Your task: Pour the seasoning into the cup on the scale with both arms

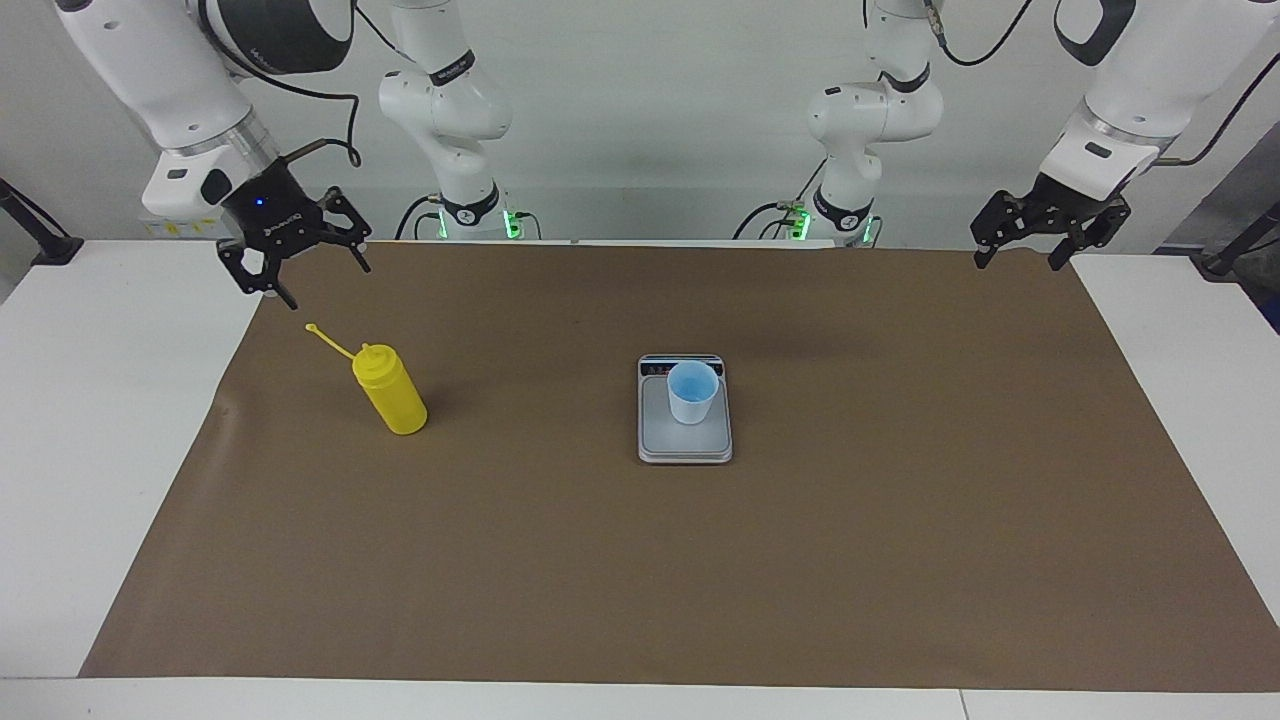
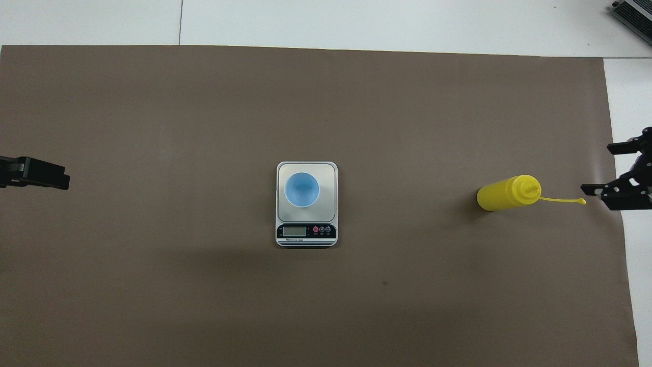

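The yellow seasoning bottle [image 1: 392, 392] stands upright on the brown mat toward the right arm's end of the table, its cap strap sticking out sideways; it also shows in the overhead view [image 2: 507, 193]. The pale blue cup [image 1: 692, 392] [image 2: 302, 189] stands upright on the silver-grey scale [image 1: 685, 445] [image 2: 306, 232] at the mat's middle. My right gripper [image 1: 328, 285] [image 2: 596, 169] is open and empty, up in the air over the mat's edge beside the strap's tip. My left gripper [image 1: 1018, 265] is open and empty, raised over the mat's edge at the left arm's end.
The brown mat [image 1: 700, 560] covers most of the white table [image 1: 100, 400]. The scale's dark display strip faces the robots. Only one finger [image 2: 46, 176] of the left gripper shows in the overhead view.
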### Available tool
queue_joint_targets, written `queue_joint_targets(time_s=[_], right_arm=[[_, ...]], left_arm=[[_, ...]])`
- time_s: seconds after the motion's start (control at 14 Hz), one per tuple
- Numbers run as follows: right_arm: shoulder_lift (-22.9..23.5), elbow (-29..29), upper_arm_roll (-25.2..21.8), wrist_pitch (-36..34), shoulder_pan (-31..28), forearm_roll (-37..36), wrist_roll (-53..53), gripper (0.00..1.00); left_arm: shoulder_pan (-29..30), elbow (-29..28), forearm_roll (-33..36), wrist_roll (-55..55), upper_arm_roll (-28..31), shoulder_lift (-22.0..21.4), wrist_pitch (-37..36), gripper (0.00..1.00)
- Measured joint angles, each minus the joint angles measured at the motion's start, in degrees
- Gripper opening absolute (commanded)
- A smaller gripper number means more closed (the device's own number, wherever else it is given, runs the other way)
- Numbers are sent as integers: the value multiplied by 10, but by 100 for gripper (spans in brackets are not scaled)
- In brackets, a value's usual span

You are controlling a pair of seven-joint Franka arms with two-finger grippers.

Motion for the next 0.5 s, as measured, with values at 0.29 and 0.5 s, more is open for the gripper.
queue_joint_targets(time_s=[0.29,0.5], right_arm=[[2,39,2,-23,63,-66,157,100],[9,62,4,-40,90,-86,283,100]], left_arm=[[0,0,0,0,0,0,0,100],[0,0,0,0,0,0,0,100]])
